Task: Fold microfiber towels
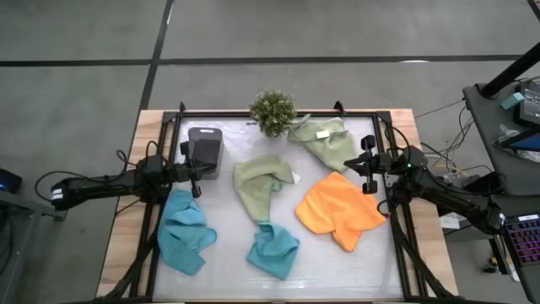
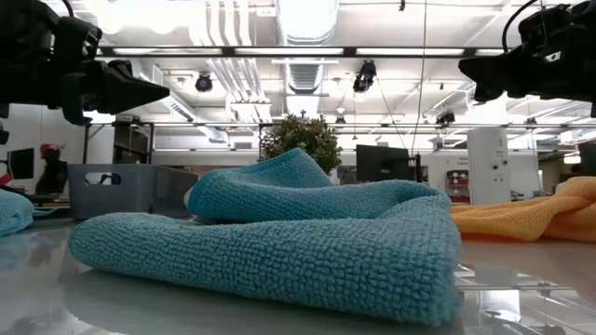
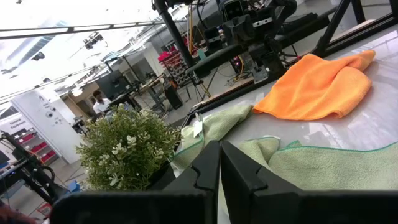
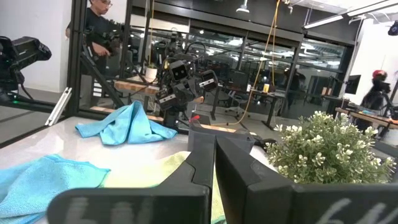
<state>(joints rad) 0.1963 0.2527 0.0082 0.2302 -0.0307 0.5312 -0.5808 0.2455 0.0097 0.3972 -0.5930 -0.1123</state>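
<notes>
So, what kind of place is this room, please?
Probably a robotics lab or workshop in an open industrial hall. Exposed ceiling ducts and strip lights run overhead, workbenches with monitors stand behind, and a person works beyond the table.

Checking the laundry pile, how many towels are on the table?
5: teal towel front left, teal towel front middle, green towel at centre, tagged green towel beside the plant, orange towel on the right. None looks hidden.
</notes>
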